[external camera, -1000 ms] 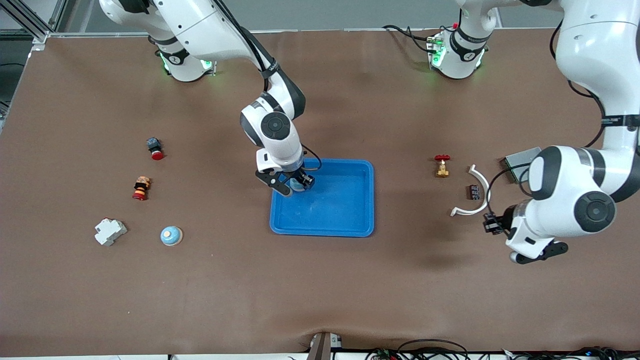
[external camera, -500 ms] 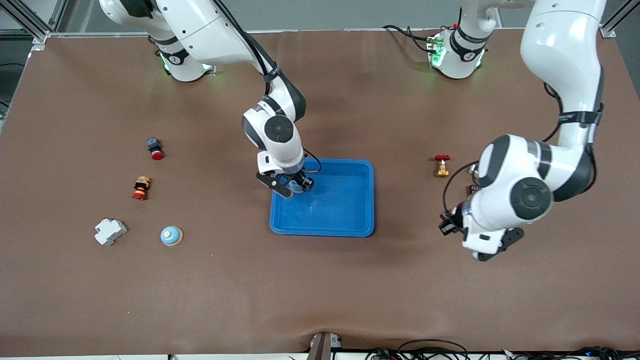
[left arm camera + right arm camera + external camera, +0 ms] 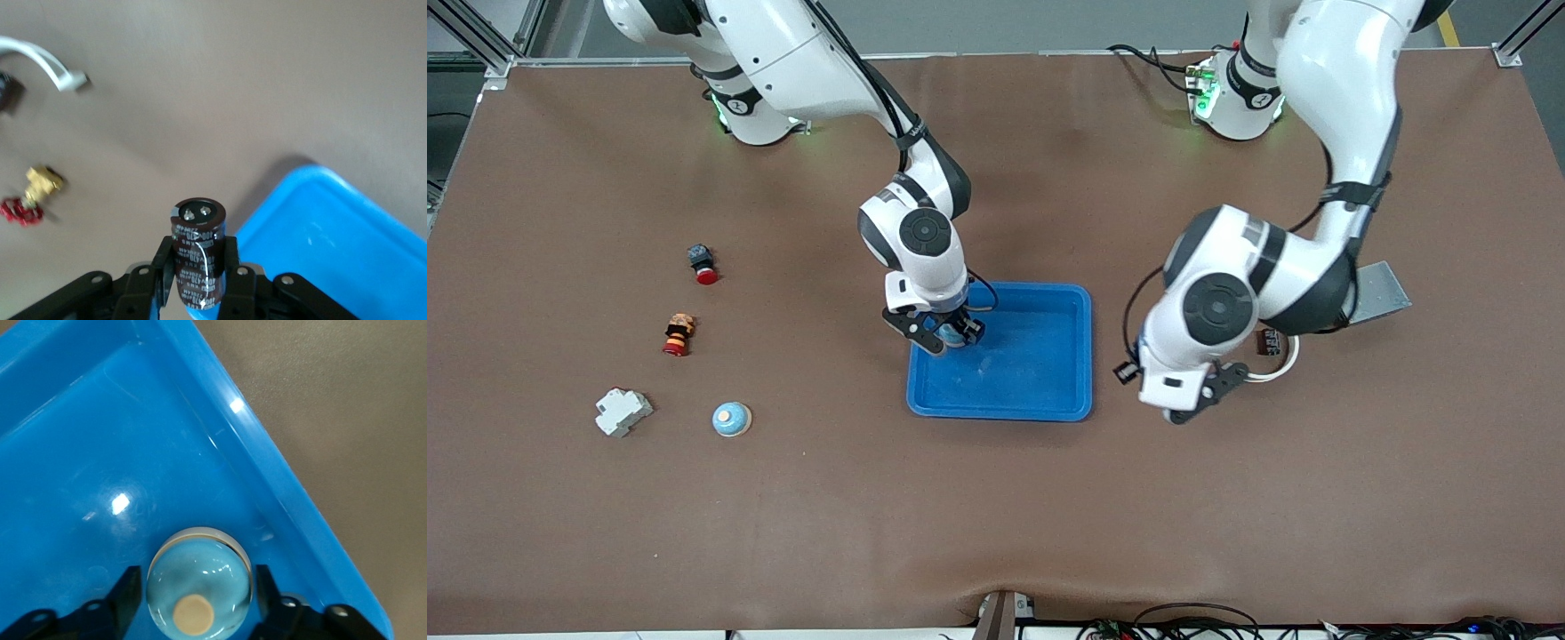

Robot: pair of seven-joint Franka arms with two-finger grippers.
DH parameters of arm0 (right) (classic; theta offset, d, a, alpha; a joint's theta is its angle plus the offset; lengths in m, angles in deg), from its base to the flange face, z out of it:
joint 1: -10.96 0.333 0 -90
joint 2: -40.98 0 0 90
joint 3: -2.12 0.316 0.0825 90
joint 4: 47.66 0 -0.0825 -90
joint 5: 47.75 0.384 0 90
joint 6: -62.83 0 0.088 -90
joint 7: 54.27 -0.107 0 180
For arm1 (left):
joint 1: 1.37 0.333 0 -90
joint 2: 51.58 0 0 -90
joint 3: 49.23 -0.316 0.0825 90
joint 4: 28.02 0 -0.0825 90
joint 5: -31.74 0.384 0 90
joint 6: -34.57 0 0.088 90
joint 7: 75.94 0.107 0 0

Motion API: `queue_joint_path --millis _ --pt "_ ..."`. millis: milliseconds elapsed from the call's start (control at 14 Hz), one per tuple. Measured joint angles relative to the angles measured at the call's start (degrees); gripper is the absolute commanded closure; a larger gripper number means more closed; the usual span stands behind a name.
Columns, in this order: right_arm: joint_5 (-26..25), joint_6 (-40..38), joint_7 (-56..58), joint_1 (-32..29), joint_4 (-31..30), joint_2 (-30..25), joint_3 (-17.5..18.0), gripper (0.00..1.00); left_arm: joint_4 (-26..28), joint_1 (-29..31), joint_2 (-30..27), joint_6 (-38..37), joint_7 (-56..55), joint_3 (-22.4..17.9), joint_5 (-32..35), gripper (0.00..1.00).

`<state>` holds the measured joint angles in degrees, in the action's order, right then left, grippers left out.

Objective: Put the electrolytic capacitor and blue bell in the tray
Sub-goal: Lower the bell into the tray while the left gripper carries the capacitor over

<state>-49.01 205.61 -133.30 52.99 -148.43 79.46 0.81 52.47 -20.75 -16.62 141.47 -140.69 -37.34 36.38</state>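
Note:
The blue tray (image 3: pixel 1049 409) lies mid-table. My right gripper (image 3: pixel 951 336) is low in the tray's corner toward the right arm's end, farthest from the front camera. It is open, with one finger on each side of a blue bell (image 3: pixel 200 590) and a small gap at each. The bell rests on the tray floor (image 3: pixel 100 453). My left gripper (image 3: pixel 1190 402) is over bare table just off the tray's edge toward the left arm's end. It is shut on a dark brown electrolytic capacitor (image 3: pixel 198 230), held sideways. The tray's corner (image 3: pixel 347 227) shows beside the capacitor.
A second blue bell (image 3: pixel 731 419) and a white breaker (image 3: pixel 623 412) lie toward the right arm's end, with two red push-buttons (image 3: pixel 703 264) (image 3: pixel 678 335). A white curved part (image 3: pixel 1272 372), a grey metal box (image 3: pixel 1378 289) and a red-handled brass valve (image 3: pixel 27 200) lie near the left arm.
My left arm has swung with the capacitor from the left arm's end of the table to just beside the tray. My right gripper has stayed at the tray's corner, around the bell.

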Motion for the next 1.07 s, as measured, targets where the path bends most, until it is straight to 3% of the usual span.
queue_joint_path --millis 286,571,857,1071 --pt "0.0 -0.8 -1.3 0.2 2.1 0.3 0.0 0.0 1.8 -4.6 2.1 -0.1 -3.3 0.0 0.0 1.0" --pt "-0.1 -10.2 -1.1 0.6 7.7 0.3 0.1 0.0 5.7 -6.6 3.3 4.3 -4.4 0.0 0.0 1.0" --pt "-0.2 -15.4 5.5 0.5 10.3 0.1 -0.6 0.0 11.1 -9.2 3.5 10.0 -7.2 0.0 0.0 1.0" --pt "-0.2 -18.6 13.2 -1.9 10.4 -1.0 -1.3 0.0 12.0 -10.3 3.5 10.4 -7.6 0.0 0.0 1.0"
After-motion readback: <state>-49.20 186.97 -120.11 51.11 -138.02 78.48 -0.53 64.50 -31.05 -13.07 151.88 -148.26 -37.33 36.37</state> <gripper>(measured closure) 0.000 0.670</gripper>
